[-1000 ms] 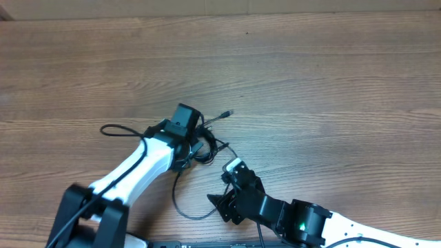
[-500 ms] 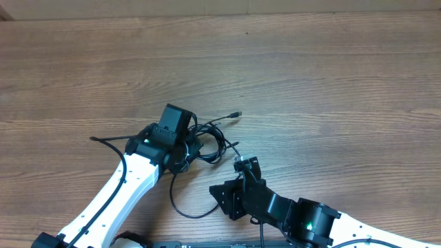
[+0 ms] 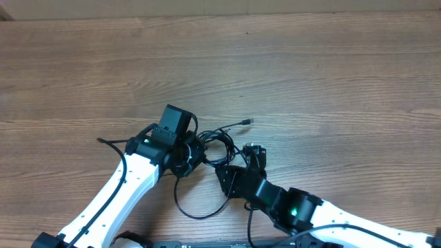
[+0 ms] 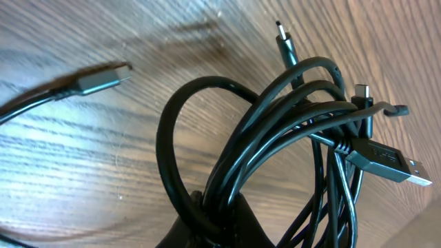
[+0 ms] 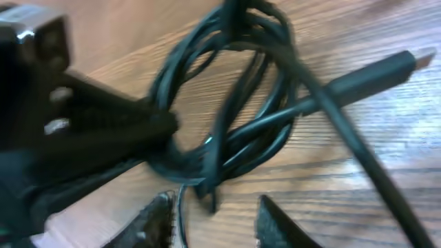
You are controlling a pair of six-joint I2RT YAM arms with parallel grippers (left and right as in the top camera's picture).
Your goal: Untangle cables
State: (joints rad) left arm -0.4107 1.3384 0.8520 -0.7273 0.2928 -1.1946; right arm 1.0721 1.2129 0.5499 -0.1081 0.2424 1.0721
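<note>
The cables (image 3: 215, 143) are a bundle of thin black cords held above the wooden table, with a plug end (image 3: 248, 122) sticking out to the right. My left gripper (image 3: 189, 151) is shut on the bundle's left side. In the left wrist view the looped cords (image 4: 289, 117) run up out of the gripper (image 4: 220, 217), with a silvery USB plug (image 4: 396, 167) at the right. My right gripper (image 3: 224, 171) is open just below and right of the bundle. In the right wrist view its fingers (image 5: 157, 219) stand apart around a hanging cord, with the bundle (image 5: 227, 117) just ahead.
A loose loop of cord (image 3: 196, 210) trails toward the table's near edge between the arms. A bend of the arm's own cable pokes out left of the left arm. The left gripper's black body (image 5: 69, 131) fills the left of the right wrist view.
The left gripper rose with the bundle and shifted slightly right. The right gripper moved up to the bundle. The free plug end swung to the right.
</note>
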